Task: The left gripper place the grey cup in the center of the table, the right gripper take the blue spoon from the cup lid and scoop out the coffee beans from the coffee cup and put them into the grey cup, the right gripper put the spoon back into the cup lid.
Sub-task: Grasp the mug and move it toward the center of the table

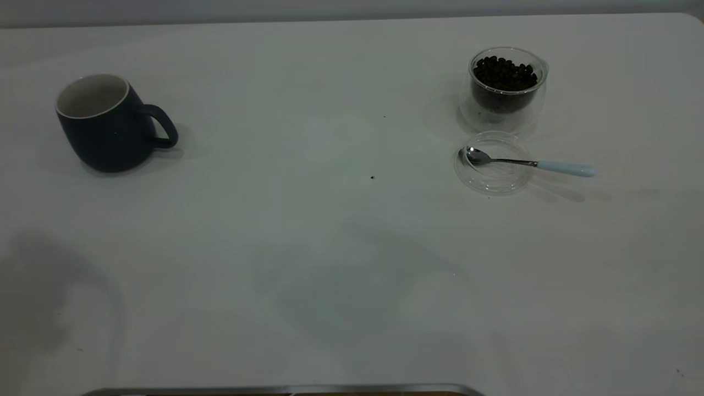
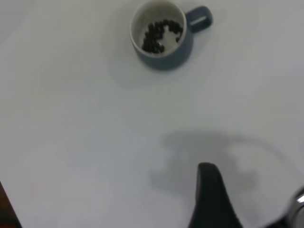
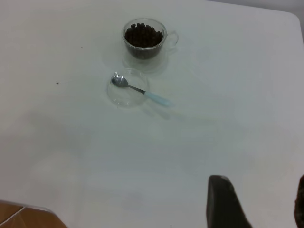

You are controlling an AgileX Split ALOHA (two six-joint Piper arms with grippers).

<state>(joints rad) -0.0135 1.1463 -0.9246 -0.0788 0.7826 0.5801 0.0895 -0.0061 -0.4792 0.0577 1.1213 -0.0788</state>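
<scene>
While untouched (upright), grey cup.

No legible text, label, brand, number or sign on anything here.

Soft shadows lie across the white surface, grey wall behind.

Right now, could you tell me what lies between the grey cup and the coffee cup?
In the exterior view, only bare table with two tiny dark specks separates the grey cup from the coffee cup.
</scene>
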